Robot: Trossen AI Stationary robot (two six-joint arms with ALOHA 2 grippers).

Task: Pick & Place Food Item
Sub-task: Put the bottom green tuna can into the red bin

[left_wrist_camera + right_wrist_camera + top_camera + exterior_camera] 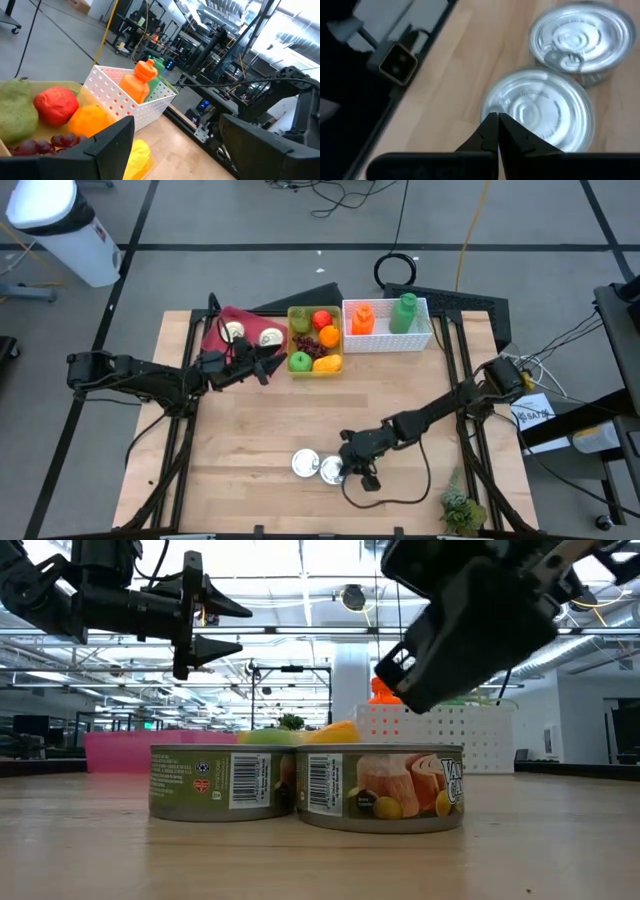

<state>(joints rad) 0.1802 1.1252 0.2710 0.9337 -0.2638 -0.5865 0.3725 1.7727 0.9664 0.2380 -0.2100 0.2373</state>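
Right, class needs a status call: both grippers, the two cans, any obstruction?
Left gripper open, empty, beside yellow fruit tray. Right gripper shut, above nearer round silver tin can. Second silver can touching it.

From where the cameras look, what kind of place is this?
Likely a robotics lab or workshop: a wooden table with two cans, cables on the floor, and rows of equipment racks and ceiling lights behind.

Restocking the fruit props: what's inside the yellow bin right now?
The yellow bin holds a red tomato-like fruit, an orange, a green apple, a pear, dark grapes and something yellow. Anything beneath them is covered.
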